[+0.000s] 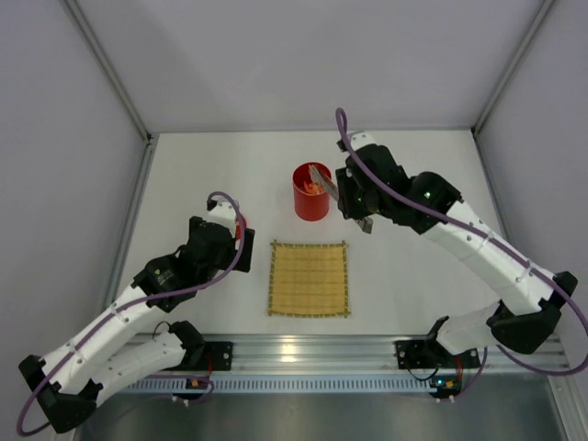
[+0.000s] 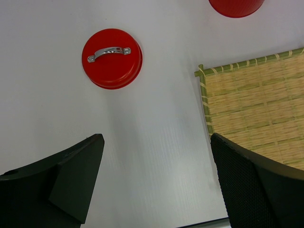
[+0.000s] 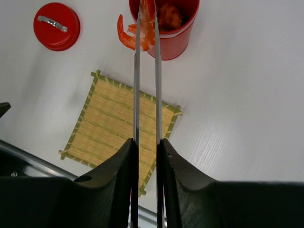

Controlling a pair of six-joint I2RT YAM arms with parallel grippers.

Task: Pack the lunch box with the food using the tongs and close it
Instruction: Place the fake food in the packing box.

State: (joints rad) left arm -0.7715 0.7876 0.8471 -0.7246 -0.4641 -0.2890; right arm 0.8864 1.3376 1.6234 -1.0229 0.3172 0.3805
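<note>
Right pincer (image 3: 146, 145) is clamped tight on the tongs (image 3: 136, 85), and their long axis runs straight ahead to the red lunch box (image 3: 176, 40), near the far middle of the counter (image 1: 220, 165). The tips pinch an orange shrimp (image 3: 127, 37) right at the box's rim, its tail hanging outside the wall. Orange food (image 3: 170, 16) sits inside. Left pincer (image 2: 156, 142) gapes wide, holding nothing, and is the nearer one to the red lid (image 2: 112, 58), which lies off the bamboo mat (image 2: 251, 104).

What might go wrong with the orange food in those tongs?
The orange shrimp-like piece seems to hang right at the lunch box rim, with its tail sticking out sideways. Let go here, it may fall onto the table. The tongs pinch it only at their tips, so it might slip.
</note>
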